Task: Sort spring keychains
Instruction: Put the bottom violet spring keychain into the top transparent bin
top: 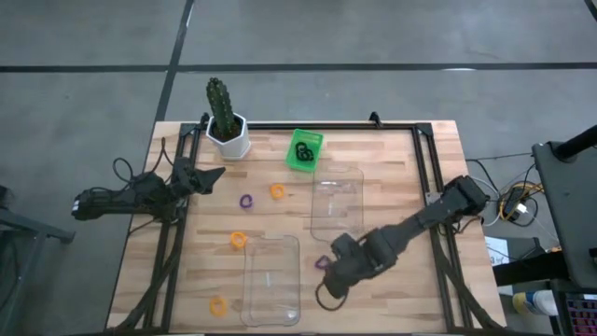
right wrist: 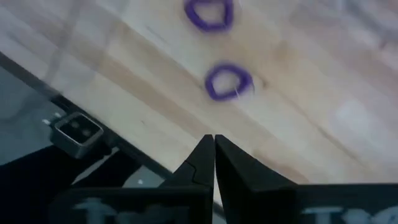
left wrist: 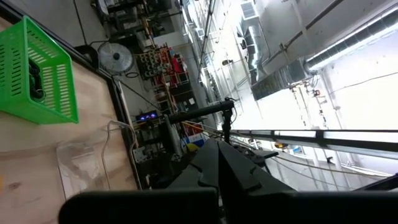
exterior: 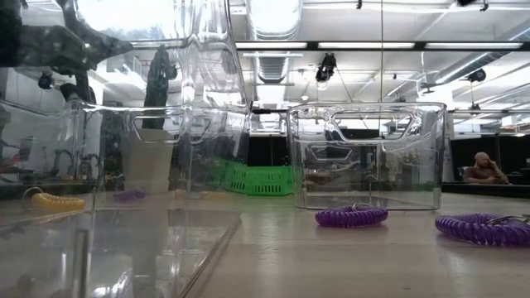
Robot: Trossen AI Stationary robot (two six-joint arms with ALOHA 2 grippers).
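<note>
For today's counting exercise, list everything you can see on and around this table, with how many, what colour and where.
Orange spring keychains: three, loose on the table's left half.
Purple spring keychains: three; one mid-table, two by the right gripper.
Black spring keychains: number unclear, inside the bin.
Bin: one, green, far edge.
Trays: two, clear, centre and near edge.
Cactus: one, green, white pot, far left.
Table: one, wooden.
Left gripper: shut, beside the cactus.
Right gripper: shut, by the near tray.

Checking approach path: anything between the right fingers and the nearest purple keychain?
Nothing: right wrist view shows bare table between the right gripper and the purple keychain. Left gripper waits by the cactus.
</note>
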